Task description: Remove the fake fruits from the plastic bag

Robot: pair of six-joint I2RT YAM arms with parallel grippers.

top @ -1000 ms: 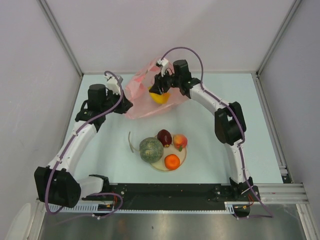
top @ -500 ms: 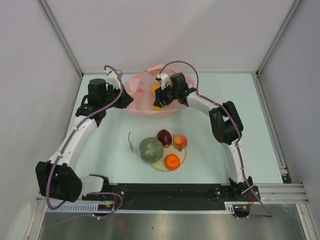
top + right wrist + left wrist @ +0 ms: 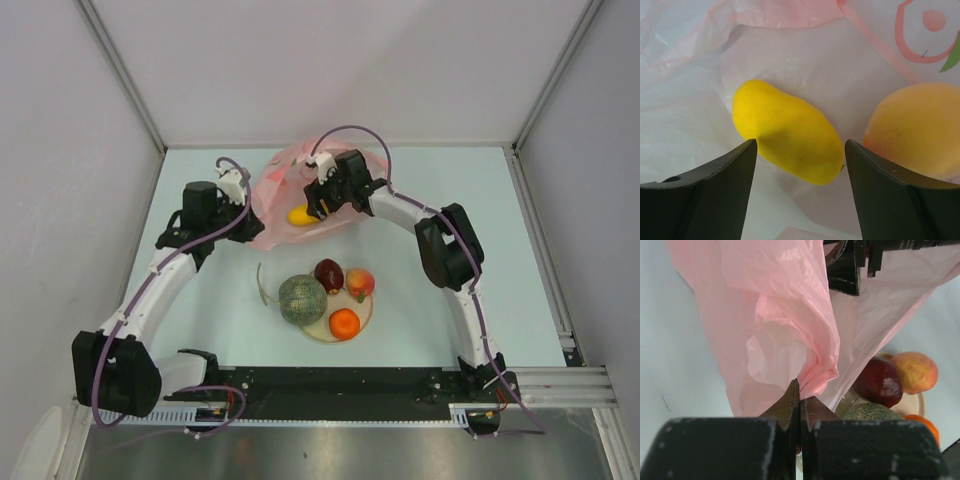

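The pink plastic bag (image 3: 285,195) lies at the back of the table. My left gripper (image 3: 800,400) is shut on a fold of the bag (image 3: 785,325) at its left side. My right gripper (image 3: 800,165) is open inside the bag, its jaws either side of the yellow oblong fruit (image 3: 787,132), which also shows from above (image 3: 299,214). A peach-coloured round fruit (image 3: 917,130) lies just right of it in the bag. The melon (image 3: 301,298), dark red apple (image 3: 328,273), peach-coloured fruit (image 3: 360,283) and orange (image 3: 344,323) sit on the cream plate (image 3: 368,314).
The plate stands in the middle of the table, in front of the bag. A thin curved strip (image 3: 261,285) lies left of the melon. Walls close in the back and both sides.
The right gripper has gone down into the bag. The yellow fruit now lies loose between its open jaws. The bag has shifted and changed shape.
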